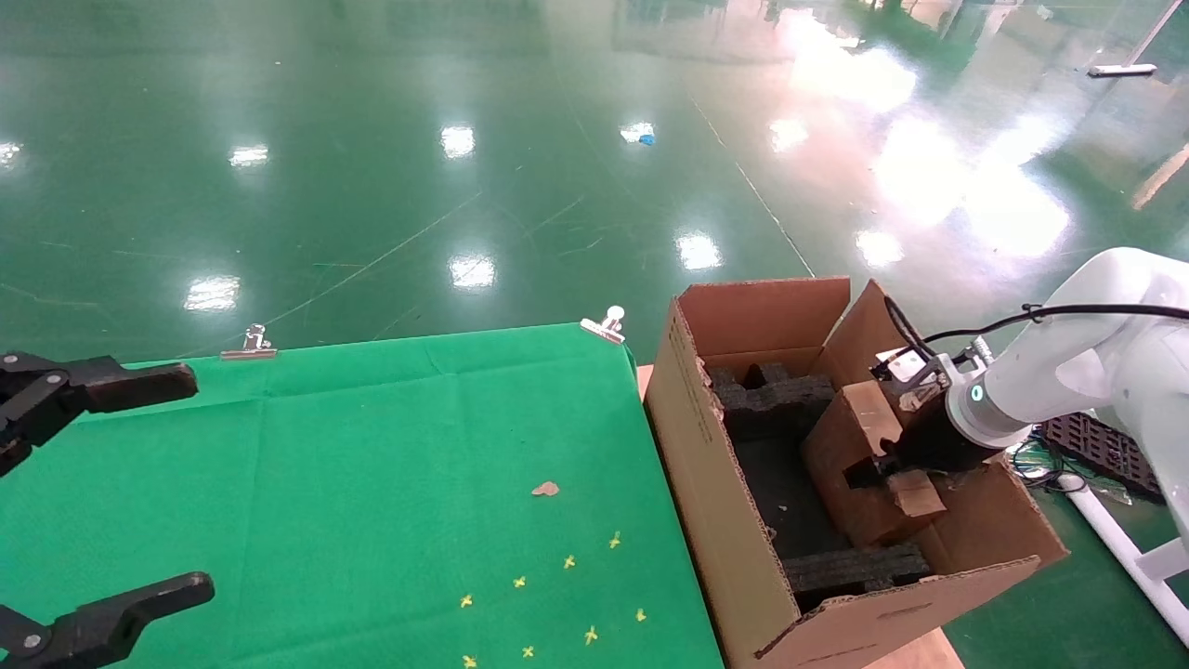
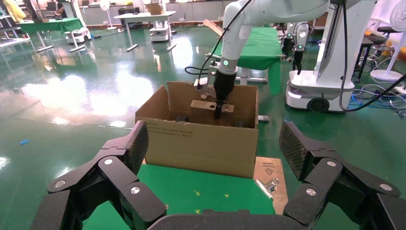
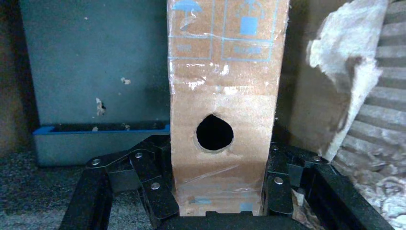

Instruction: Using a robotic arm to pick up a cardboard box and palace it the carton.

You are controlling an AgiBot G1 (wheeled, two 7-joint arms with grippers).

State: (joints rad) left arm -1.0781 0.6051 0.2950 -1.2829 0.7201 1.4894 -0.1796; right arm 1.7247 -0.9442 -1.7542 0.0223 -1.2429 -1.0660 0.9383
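Note:
The carton (image 1: 706, 465) stands open just right of the green table, with black foam blocks (image 1: 776, 395) inside. My right arm reaches down into it. The right gripper (image 1: 882, 469) is shut on the small cardboard box (image 1: 841, 446), which is tilted inside the carton between the foam blocks. In the right wrist view the box (image 3: 222, 86) with its round hole fills the space between the fingers (image 3: 153, 189) of the right gripper (image 3: 218, 191). The left wrist view shows the carton (image 2: 182, 148) and box (image 2: 203, 110) farther off. My left gripper (image 1: 198, 483) is open and empty at the table's left.
A green cloth (image 1: 372, 465) covers the table, held by metal clips (image 1: 249, 346) (image 1: 604, 325). A small brown scrap (image 1: 545, 489) and several yellow marks lie on it. A black grid tray (image 1: 1101, 446) and cables lie on the floor right of the carton.

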